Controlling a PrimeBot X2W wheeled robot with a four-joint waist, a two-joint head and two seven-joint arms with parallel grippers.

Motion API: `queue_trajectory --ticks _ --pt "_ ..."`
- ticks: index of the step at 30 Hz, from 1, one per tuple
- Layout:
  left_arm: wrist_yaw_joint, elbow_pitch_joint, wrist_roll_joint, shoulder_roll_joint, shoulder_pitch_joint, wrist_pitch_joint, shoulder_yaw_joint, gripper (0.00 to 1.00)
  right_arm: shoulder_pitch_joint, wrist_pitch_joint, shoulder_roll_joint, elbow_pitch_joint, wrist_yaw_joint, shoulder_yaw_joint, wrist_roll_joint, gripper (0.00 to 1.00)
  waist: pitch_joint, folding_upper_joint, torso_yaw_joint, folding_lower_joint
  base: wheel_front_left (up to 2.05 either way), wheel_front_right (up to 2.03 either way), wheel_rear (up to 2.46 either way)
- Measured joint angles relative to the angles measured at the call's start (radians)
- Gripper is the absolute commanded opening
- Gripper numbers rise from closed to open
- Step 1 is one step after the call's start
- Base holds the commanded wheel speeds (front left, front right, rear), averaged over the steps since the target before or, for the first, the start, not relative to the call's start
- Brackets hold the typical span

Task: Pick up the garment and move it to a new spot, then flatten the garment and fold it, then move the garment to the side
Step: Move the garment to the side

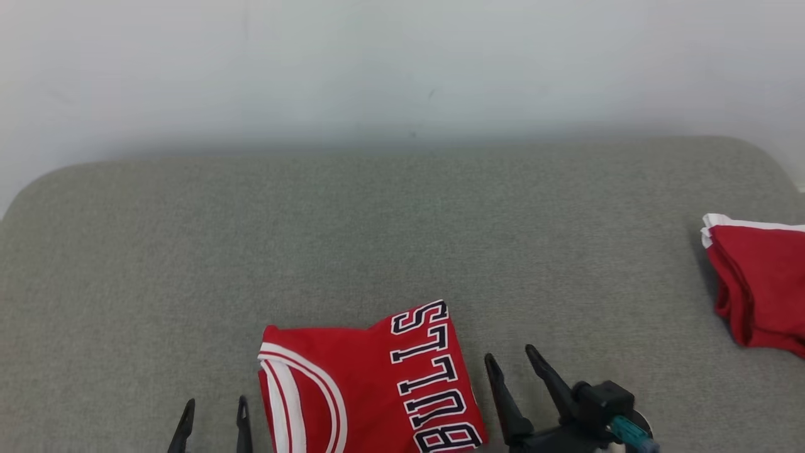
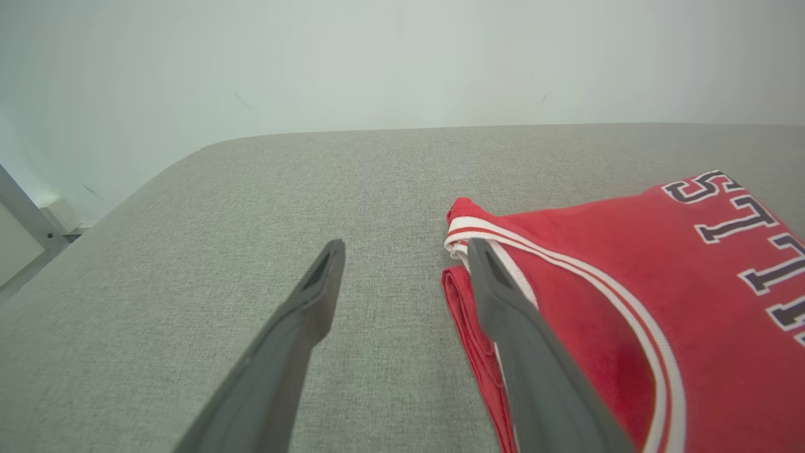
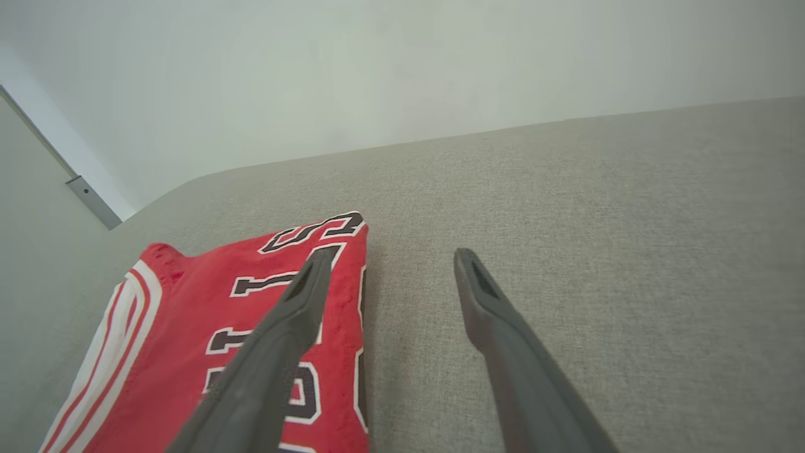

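The garment (image 1: 368, 384) is a red jersey with white trim and black lettering, folded flat near the front edge of the grey cushion (image 1: 402, 239). My left gripper (image 1: 214, 409) stands open just left of it; the left wrist view has its fingers (image 2: 302, 314) above the fabric surface, the right one over the jersey (image 2: 660, 302) edge. Just right of the jersey my right gripper (image 1: 510, 360) is open too. Its left finger (image 3: 295, 314) is just right of the lettered edge of the jersey (image 3: 188, 327). Nothing sits between either pair of fingers.
A second red garment with white trim (image 1: 758, 283) lies folded at the far right edge of the cushion. A pale wall (image 1: 402, 63) rises behind the rounded back edge.
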Motion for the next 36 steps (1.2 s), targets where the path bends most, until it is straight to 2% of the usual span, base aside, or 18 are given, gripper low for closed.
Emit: queue_trajectory --ticks 14,15,16,17,21,26,31,36 --pt "0.008 -0.008 -0.002 0.0 -0.061 0.0 -0.055 1.0 -0.145 -0.002 0.0 0.252 0.0 0.106 0.096 1.0 0.106 0.0 0.112 0.0002 0.0 0.0 0.0" --pt "0.011 -0.008 -0.002 0.0 -0.064 0.0 -0.054 1.0 -0.156 -0.003 0.0 0.257 0.0 0.115 0.108 0.85 0.113 0.0 0.118 0.0002 0.0 0.0 0.0" --pt "0.011 -0.008 -0.003 0.0 -0.067 0.0 -0.053 1.0 -0.166 -0.003 0.0 0.26 0.0 0.119 0.11 0.05 0.12 0.0 0.124 0.0002 0.0 0.0 0.0" --pt "0.011 -0.009 -0.003 0.0 -0.068 0.0 -0.052 1.0 -0.176 -0.003 0.0 0.261 0.0 0.117 0.11 0.0 0.127 0.0 0.127 0.0002 0.0 0.0 0.0" --pt "0.01 -0.013 0.0 0.0 -0.069 0.0 -0.048 1.0 -0.187 -0.002 0.001 0.245 0.0 0.074 0.102 0.0 0.14 0.0 0.121 0.0002 0.0 0.0 0.0" --pt "0.006 -0.014 0.009 0.0 -0.07 0.0 -0.042 1.0 -0.17 -0.002 0.002 0.231 0.0 0.016 0.09 0.0 0.143 0.0 0.077 0.0001 0.0 0.0 0.0" --pt "0.004 -0.014 0.015 0.0 -0.077 0.0 -0.036 1.0 -0.15 -0.002 0.001 0.22 0.0 -0.027 0.081 0.0 0.14 0.0001 -0.006 0.0001 0.0 0.0 0.0" --pt "-0.008 -0.008 0.03 0.001 -0.098 0.0 -0.03 1.0 -0.143 -0.002 0.001 0.206 0.0 -0.064 0.074 0.0 0.135 0.0 -0.126 0.0001 0.0 0.0 0.0"
